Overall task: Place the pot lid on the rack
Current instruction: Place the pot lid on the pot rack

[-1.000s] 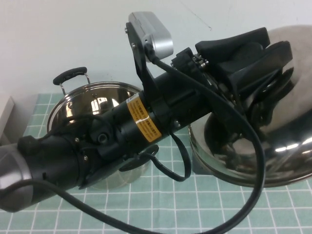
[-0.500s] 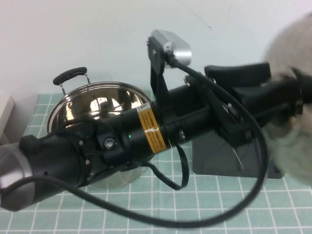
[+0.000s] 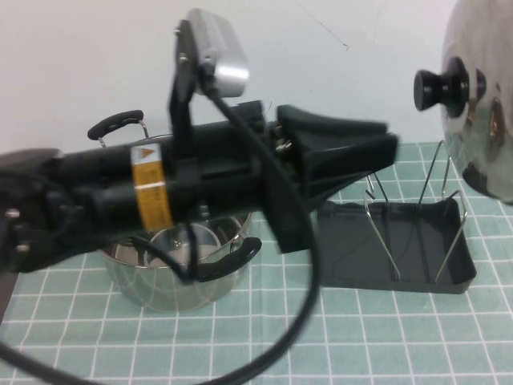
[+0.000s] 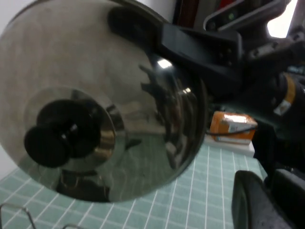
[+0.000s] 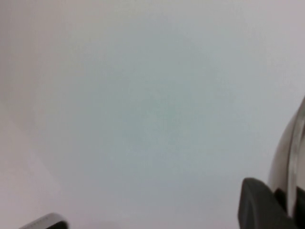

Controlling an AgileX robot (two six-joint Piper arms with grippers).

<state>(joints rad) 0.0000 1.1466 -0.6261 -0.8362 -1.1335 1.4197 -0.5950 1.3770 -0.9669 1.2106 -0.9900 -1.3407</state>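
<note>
Item: pot lid point(image 3: 481, 104), held upright on edge above the rack's point(image 3: 417, 249) right side, rim pinched in my right hand point(image 5: 267, 205); left hand point(image 3: 345, 160) hovers apart beside the rack; risk: lid slipping, missing the wire loops.

Left claw point(image 3: 377, 152) high up beside rack point(image 3: 417, 269), pot lid point(image 3: 481, 104) upright over its right end

Black arm point(image 3: 160, 192) (yellow label, cable)
</note>
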